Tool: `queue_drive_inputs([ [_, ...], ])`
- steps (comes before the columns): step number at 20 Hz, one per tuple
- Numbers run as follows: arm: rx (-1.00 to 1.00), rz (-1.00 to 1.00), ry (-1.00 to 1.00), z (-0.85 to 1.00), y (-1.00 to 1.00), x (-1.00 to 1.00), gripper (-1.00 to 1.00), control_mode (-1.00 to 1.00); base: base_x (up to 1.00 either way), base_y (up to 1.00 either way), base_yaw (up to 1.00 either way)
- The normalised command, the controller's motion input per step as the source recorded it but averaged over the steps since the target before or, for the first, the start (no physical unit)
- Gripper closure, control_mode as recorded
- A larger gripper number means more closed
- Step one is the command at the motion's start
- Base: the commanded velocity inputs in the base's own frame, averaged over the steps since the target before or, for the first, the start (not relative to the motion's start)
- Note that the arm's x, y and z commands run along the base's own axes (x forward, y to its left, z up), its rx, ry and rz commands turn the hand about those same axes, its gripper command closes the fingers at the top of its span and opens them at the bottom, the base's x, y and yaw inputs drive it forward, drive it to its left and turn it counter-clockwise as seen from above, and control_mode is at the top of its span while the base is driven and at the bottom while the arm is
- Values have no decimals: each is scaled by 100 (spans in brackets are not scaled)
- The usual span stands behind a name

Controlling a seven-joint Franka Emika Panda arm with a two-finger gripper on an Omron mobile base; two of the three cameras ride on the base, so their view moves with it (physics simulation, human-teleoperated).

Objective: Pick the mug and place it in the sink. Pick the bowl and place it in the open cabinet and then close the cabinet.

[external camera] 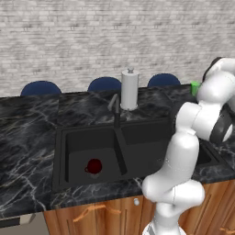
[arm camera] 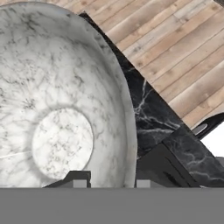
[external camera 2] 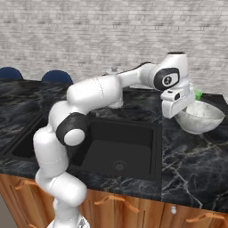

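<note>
Left base view: the dark red mug [external camera: 94, 166] sits on the floor of the left basin of the black sink [external camera: 64, 137], so that half of the task looks done. A paper towel roll [external camera: 129, 89] stands on the counter [external camera: 27, 124] behind the faucet, and a small green cup [external camera: 195, 87] peeks out near the counter's back right edge, partly hidden by the arm.

Right base view: the gripper [external camera 2: 180, 113] is at the near rim of the grey-white bowl [external camera 2: 202, 116], which rests upright on the counter's right end, beside the sink. The open fingers are around one edge only, so the bowl could pivot or slip out as it travels toward the cabinet.

Hand view: the bowl [arm camera: 61, 109] fills the left side, its rim running down between the two fingertips [arm camera: 78, 180], which are still open around that rim. Below it are the counter's edge and wooden floor [arm camera: 175, 52]; a drop once it is lifted could miss the counter entirely.
</note>
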Motion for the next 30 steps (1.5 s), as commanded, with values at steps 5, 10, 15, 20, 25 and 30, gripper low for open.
queue_drive_inputs([
  [5, -31, 14, 1, 37, 84, -53, 100, -100, 0, 0, 0],
  [10, 4, 34, 29, 69, 54, -12, 100, -100, 0, 0, 0],
  [15, 17, 36, 27, 46, 60, -28, 100, -100, 0, 0, 0],
  [20, 9, 25, 11, 21, 63, -48, 100, -100, 0, 0, 0],
  [25, 0, 8, -10, -14, 73, -58, 100, -100, 0, 0, 0],
  [30, 0, 6, -52, -51, 38, -62, 100, -100, 0, 0, 0],
])
